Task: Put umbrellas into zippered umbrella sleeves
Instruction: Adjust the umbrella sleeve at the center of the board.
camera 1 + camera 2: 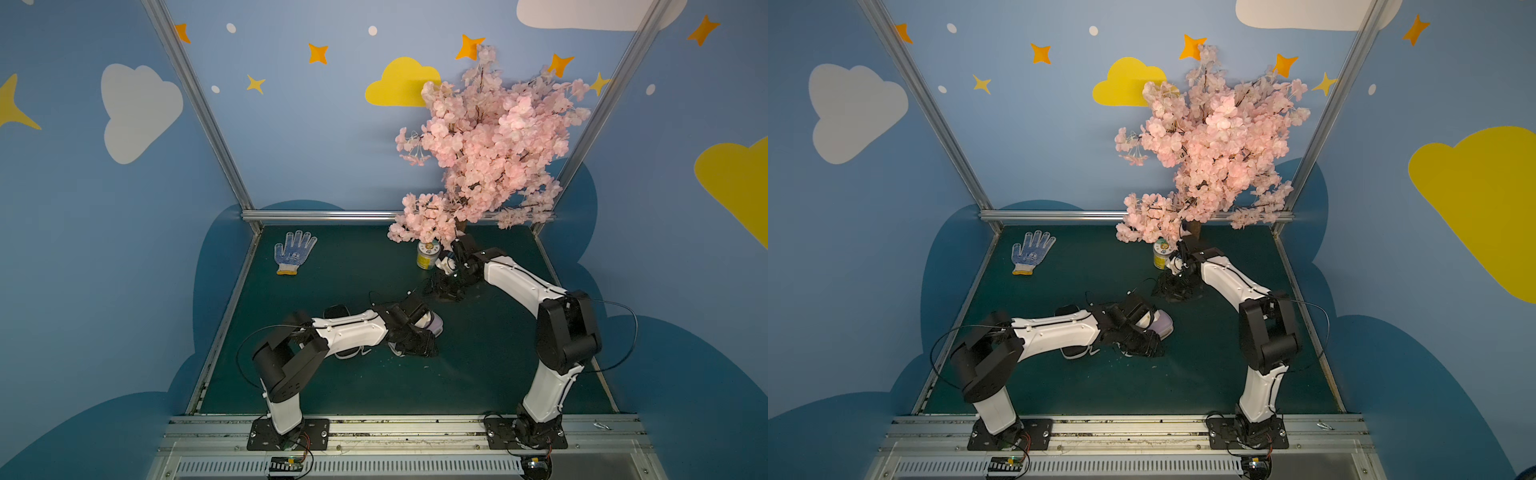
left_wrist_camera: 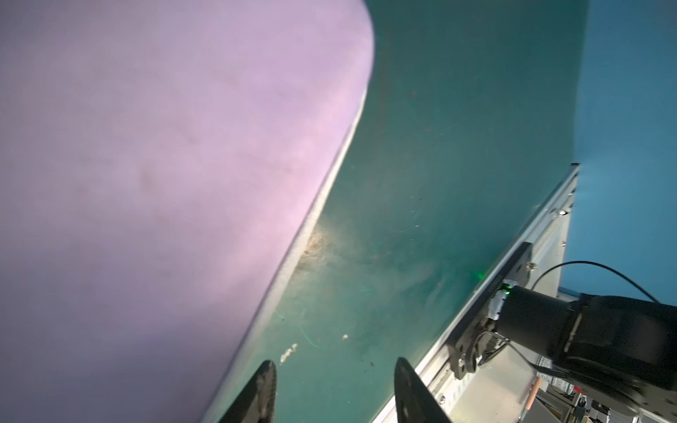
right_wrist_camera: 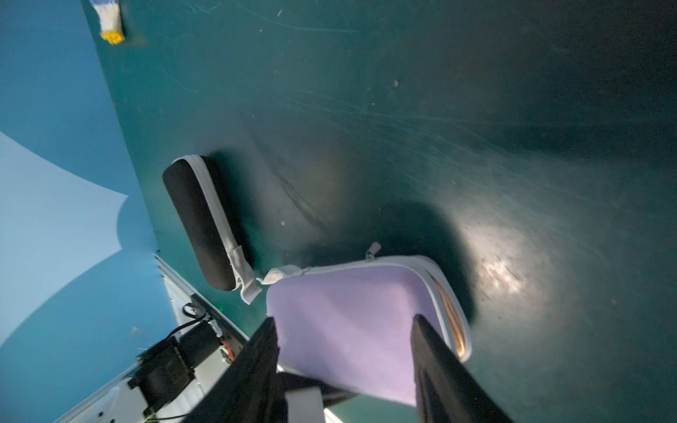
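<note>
At centre of both top views, bracing beside lavender sleeve (image 1: 435,326) with left gripper (image 2: 335,392) spread, pinching nothing; presumably steadying the shell for zipping. Just above and right, poised with right gripper (image 3: 346,351) likewise spread, empty. Showing tan umbrella (image 3: 453,322) through the unclosed seam. Overhanging closed black sleeve (image 3: 199,219) with left forearm.

Lavender sleeve (image 1: 1165,323) partly under left arm (image 1: 1059,332)

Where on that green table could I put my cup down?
Bare green mat lies along the near metal rail, and at the back between the white dotted glove and the yellow-labelled jar. The middle is crowded: lavender zip case, black zip case, left arm, right arm.
</note>
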You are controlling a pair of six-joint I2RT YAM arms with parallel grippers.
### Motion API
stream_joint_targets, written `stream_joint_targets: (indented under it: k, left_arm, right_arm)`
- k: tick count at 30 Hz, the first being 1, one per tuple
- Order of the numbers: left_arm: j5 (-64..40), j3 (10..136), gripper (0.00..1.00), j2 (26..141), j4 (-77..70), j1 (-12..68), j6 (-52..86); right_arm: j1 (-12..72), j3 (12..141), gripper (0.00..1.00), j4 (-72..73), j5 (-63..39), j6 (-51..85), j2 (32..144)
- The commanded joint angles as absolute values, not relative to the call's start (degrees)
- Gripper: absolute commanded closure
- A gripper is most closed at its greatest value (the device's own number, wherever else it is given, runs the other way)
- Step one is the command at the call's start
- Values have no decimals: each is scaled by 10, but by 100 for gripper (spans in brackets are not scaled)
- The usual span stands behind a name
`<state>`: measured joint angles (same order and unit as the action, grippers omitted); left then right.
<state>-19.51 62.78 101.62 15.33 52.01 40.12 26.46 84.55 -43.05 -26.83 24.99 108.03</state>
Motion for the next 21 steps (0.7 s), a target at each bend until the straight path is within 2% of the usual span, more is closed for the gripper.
stream_joint_targets:
  k: [1,6,11,16,21]
  left_arm:
    - [-192,628,47,1009,156,514,392]
    - [-200,576,47,938,139,504,412]
    - [-239,463,46,867,58,516,511]
    - [-237,360,38,868,-54,528,621]
    - [-179,349,28,864,-64,506,636]
  right_arm:
    - [289,883,42,-499,-188,226,1133]
    - [291,805,43,-496,-172,212,1111]
    - [305,707,43,-485,-170,219,1038]
    - [322,644,43,-465,-175,237,1021]
    - [343,608,44,-452,-179,264,1012]
